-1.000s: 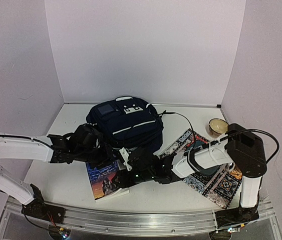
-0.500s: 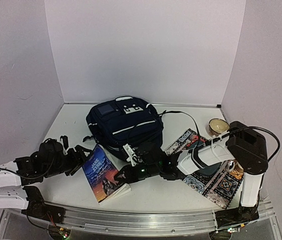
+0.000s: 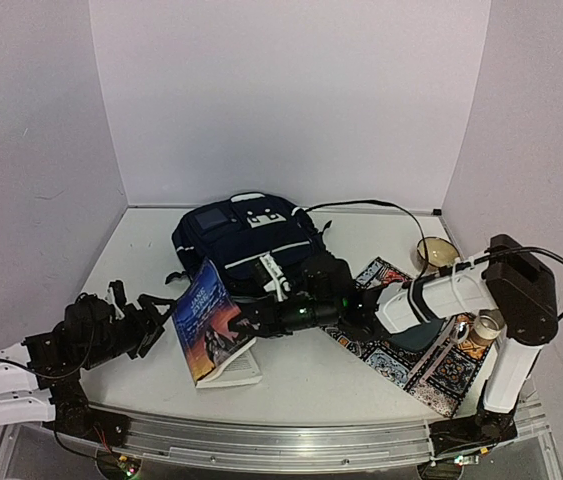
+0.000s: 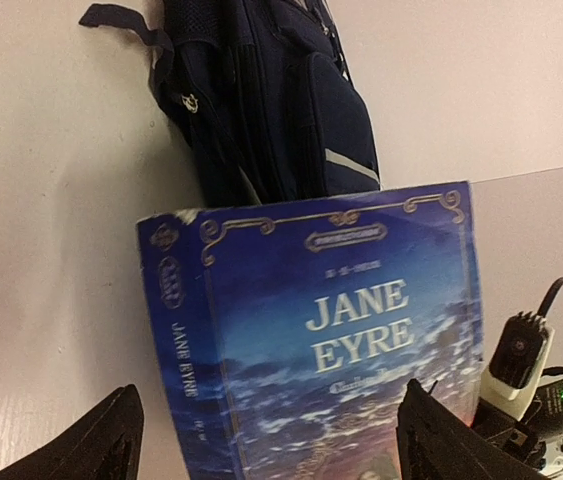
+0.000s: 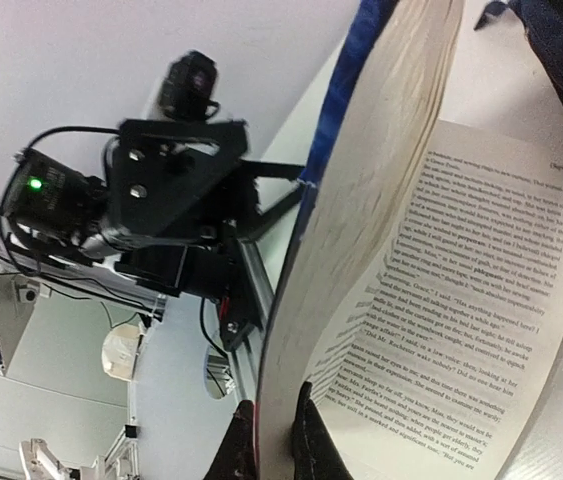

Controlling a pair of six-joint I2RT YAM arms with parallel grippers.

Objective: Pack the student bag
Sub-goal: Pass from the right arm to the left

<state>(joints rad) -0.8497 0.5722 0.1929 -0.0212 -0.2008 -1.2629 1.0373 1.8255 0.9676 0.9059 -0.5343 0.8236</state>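
Note:
The student bag point(image 3: 251, 245), a dark navy backpack with white stripes, lies at the back middle of the table; its side shows as the bag point(image 4: 271, 120) in the left wrist view. In front of it a blue "Jane Eyre" book point(image 3: 213, 325) lies with its front cover and some pages lifted. My right gripper point(image 3: 246, 322) is shut on the book's front cover and a wad of pages point(image 5: 361, 200), so the book lies open with printed pages point(image 5: 461, 330) below. My left gripper point(image 3: 156, 320) is open just left of the book, facing its cover point(image 4: 351, 330), fingers point(image 4: 111, 440) apart and touching nothing.
A patterned mat point(image 3: 431, 365) lies at the right under the right arm, with a dark object point(image 3: 416, 335) on it. A small bowl point(image 3: 433, 252) sits at the back right and a beige roll point(image 3: 483, 325) near the right arm's base. A black cable point(image 3: 361, 205) loops to the right of the bag.
The left arm has drawn back to the left and its gripper has opened off the book. The right gripper has shut on the book's cover edge and lifted the cover and some pages.

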